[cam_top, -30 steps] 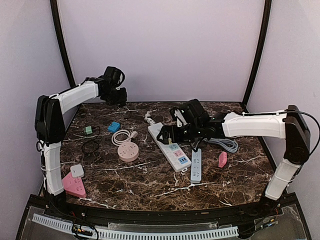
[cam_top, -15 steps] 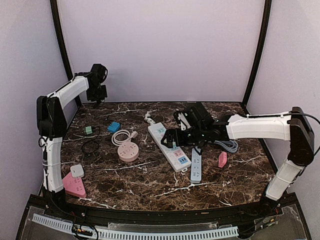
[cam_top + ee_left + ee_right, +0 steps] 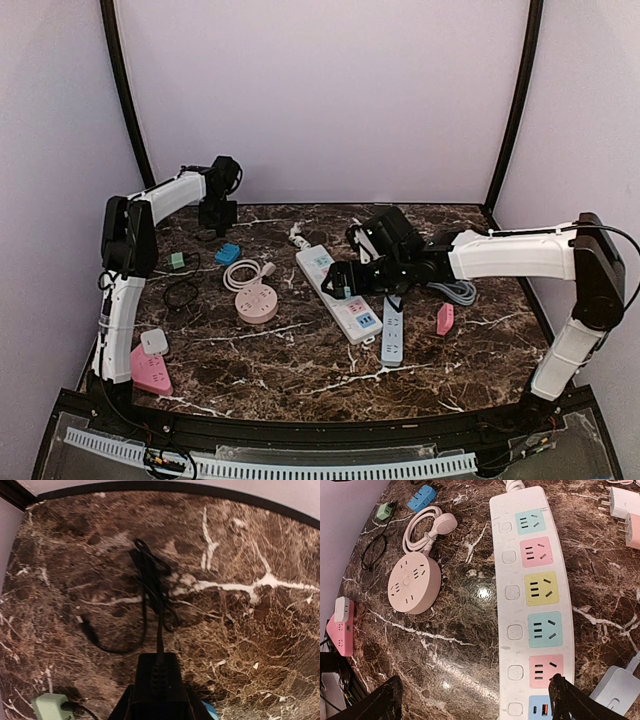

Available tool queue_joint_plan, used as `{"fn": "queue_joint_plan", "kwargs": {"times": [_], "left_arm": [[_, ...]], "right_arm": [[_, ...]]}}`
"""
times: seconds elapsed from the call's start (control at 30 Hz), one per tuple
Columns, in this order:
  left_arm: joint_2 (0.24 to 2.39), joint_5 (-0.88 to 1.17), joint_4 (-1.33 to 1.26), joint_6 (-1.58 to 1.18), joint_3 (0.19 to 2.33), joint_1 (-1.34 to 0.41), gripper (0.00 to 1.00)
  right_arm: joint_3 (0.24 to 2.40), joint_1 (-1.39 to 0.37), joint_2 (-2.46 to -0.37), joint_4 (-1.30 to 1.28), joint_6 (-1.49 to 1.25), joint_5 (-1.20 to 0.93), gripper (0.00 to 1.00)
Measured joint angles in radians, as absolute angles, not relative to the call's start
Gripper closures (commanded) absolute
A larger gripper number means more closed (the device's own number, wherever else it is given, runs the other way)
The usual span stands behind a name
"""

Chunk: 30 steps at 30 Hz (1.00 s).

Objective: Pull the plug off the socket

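My left gripper (image 3: 216, 210) hangs over the table's back left corner, shut on a black plug (image 3: 156, 680). The plug's thin black cable (image 3: 148, 590) trails from it down onto the marble. It is free of any socket. The white power strip (image 3: 340, 293) lies mid-table, and the coloured sockets (image 3: 541, 587) that show in the right wrist view are all empty. Just above the strip's near end my right gripper (image 3: 345, 280) is open; its fingertips (image 3: 570, 700) spread wide with nothing between them, one over a pink socket.
A round pink socket (image 3: 257, 302) with a coiled white cord (image 3: 245, 272), a blue adapter (image 3: 228, 252) and a green adapter (image 3: 177, 260) lie left of the strip. A grey-blue strip (image 3: 392, 330), a pink adapter (image 3: 445, 318) and grey cable (image 3: 452, 290) lie right. A pink triangular socket (image 3: 148, 368) sits front left.
The left arm swung left towards the wall, then came back right and lower, keeping the black plug in its grip. The right arm barely shifted above the white strip.
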<state>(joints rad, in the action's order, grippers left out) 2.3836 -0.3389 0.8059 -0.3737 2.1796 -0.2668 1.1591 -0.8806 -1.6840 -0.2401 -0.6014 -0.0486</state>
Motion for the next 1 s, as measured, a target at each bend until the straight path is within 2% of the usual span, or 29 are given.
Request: {"fn": "queue_joint_plan", "kwargs": {"times": [0.13, 0.27, 0.53, 0.77, 1.0], "left_arm": [[2.450, -0.321, 0.824, -0.369, 2.215, -0.302, 0.89], [2.475, -0.303, 0.839, -0.369, 2.273, -0.327, 0.82], [2.514, -0.290, 0.864, -0.366, 2.342, -0.351, 0.60], [2.529, -0.285, 0.885, -0.363, 2.364, -0.359, 0.48], [2.530, -0.270, 0.897, -0.359, 2.416, -0.379, 0.41]], "right_arm": [[1.159, -0.881, -1.688, -0.241, -0.603, -0.052, 0.01], [1.159, -0.881, -1.689, -0.241, -0.603, -0.052, 0.01], [1.159, -0.881, -1.691, -0.241, -0.603, -0.052, 0.01], [1.159, -0.881, -1.691, -0.241, -0.603, -0.052, 0.01], [1.159, -0.881, -1.691, -0.241, -0.603, -0.052, 0.01]]}}
